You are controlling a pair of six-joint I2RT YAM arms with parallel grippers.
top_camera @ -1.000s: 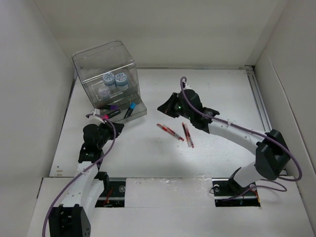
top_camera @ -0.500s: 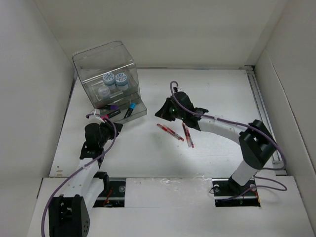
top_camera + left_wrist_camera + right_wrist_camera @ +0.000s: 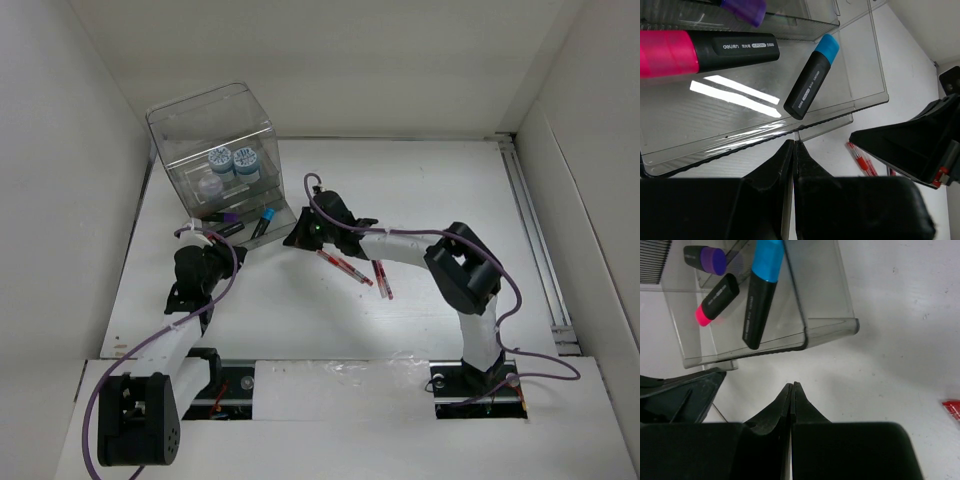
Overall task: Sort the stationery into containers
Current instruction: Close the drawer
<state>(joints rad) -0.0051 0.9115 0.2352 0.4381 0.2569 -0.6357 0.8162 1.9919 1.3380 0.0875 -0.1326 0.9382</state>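
The clear organizer (image 3: 215, 140) stands at the back left with two blue-white rolls (image 3: 232, 160) inside. Its lower drawers (image 3: 860, 85) are pulled out. They hold a pink-capped marker (image 3: 705, 50), a blue-capped marker (image 3: 812, 77) and a purple-capped one (image 3: 745, 7). A few red pens (image 3: 345, 267) (image 3: 381, 275) lie on the table. My left gripper (image 3: 794, 146) is shut and empty, its tips at the small tab on the drawer's front edge. My right gripper (image 3: 791, 386) is shut and empty, just off the drawer's front right corner (image 3: 850, 326).
White walls close in the table on the left, back and right. The right arm (image 3: 400, 245) stretches across the middle, above the red pens. The left gripper's black body (image 3: 685, 390) sits close beside the right fingers.
The right arm has swung left, bringing its shut gripper from mid-table to the drawer's front. The left arm has barely moved.
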